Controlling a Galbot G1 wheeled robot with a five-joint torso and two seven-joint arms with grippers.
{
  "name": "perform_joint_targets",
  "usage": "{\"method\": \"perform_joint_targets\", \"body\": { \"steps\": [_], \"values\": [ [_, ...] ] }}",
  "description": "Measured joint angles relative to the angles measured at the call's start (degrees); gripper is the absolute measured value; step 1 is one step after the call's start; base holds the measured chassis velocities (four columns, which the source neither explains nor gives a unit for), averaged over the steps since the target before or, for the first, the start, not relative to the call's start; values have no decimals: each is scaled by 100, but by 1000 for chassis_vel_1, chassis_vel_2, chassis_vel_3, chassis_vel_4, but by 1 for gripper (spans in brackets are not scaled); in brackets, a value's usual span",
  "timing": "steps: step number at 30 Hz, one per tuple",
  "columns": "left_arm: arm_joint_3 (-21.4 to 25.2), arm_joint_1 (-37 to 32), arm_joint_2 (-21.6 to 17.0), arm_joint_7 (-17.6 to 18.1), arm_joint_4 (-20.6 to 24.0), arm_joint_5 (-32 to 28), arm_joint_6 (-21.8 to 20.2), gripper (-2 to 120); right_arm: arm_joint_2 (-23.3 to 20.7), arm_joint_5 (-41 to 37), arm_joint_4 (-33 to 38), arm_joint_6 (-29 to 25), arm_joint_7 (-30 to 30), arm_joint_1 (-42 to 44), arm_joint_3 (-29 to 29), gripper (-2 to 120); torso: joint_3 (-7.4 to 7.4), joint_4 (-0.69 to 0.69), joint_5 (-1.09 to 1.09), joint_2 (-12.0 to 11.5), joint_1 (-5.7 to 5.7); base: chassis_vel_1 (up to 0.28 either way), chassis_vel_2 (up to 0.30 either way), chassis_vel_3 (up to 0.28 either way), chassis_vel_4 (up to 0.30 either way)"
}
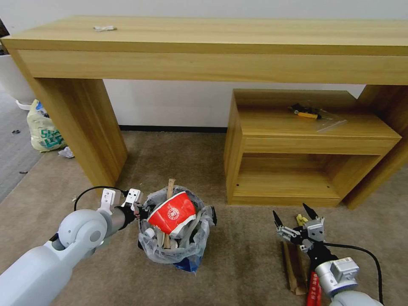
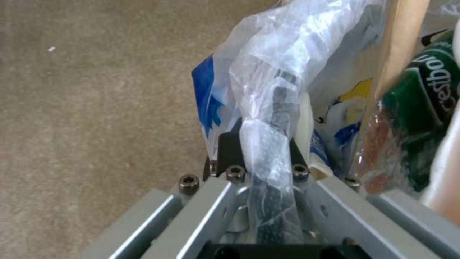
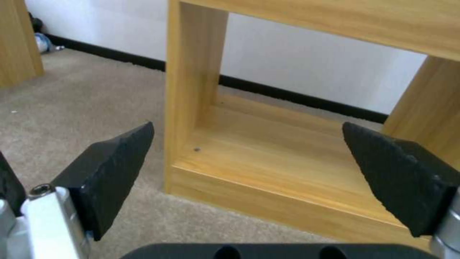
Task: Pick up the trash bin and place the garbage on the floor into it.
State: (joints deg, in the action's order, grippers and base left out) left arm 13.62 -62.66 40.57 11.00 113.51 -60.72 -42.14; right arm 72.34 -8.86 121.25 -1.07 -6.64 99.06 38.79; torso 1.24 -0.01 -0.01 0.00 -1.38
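Head view: left gripper [image 1: 137, 209] pinches the crinkly-bagged round trash bin [image 1: 176, 250]; right gripper [image 1: 294, 221] gapes.

Head camera looks down over the floor [image 1: 238, 238]; wrist cameras sit close, all sharing that carpet

Red-white bowl [image 1: 173, 214], perhaps blue-printed liner [image 2: 211, 97]
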Motion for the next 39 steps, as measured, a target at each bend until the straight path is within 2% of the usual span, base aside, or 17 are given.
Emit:
{"method": "perform_joint_targets", "body": {
  "steps": [9,13,17,20,22,25,30,39],
  "values": [
    [-6,-3,22,-7,-6,0,0,0,-34,-32,-52,51,170,-11,-27,100,0,0,0,0,0,-108,-114,114,109],
    [-9,-2,30,-11,-10,5,0,0,-138,-301,-156,329,230,108,33,100,0,0,-2,0,0,-17,-27,25,12],
    [-12,0,48,-12,-12,15,0,0,-293,-404,-498,403,77,193,180,100,0,1,-2,0,0,0,0,0,0],
    [-30,-4,91,-14,-15,50,0,0,-640,-536,-1119,568,-166,222,302,100,0,0,-2,0,0,0,0,0,0],
    [-41,-9,107,-16,-17,69,0,0,-687,-515,-1316,647,-195,156,292,100,0,-1,-1,0,0,0,0,0,0],
    [-59,-19,123,-15,-17,82,0,0,-746,-547,-1684,861,-211,-66,181,100,0,-1,-1,0,0,0,0,0,0],
    [-73,-23,110,14,-17,81,0,0,-963,-1300,-2396,1467,-123,-715,-247,100,0,1,0,0,0,0,0,0,0],
    [-89,5,58,53,-14,-41,0,0,-1195,-1978,-3017,2258,286,-1445,-833,100,0,0,-2,-1,0,0,0,0,0]
  ]
}}
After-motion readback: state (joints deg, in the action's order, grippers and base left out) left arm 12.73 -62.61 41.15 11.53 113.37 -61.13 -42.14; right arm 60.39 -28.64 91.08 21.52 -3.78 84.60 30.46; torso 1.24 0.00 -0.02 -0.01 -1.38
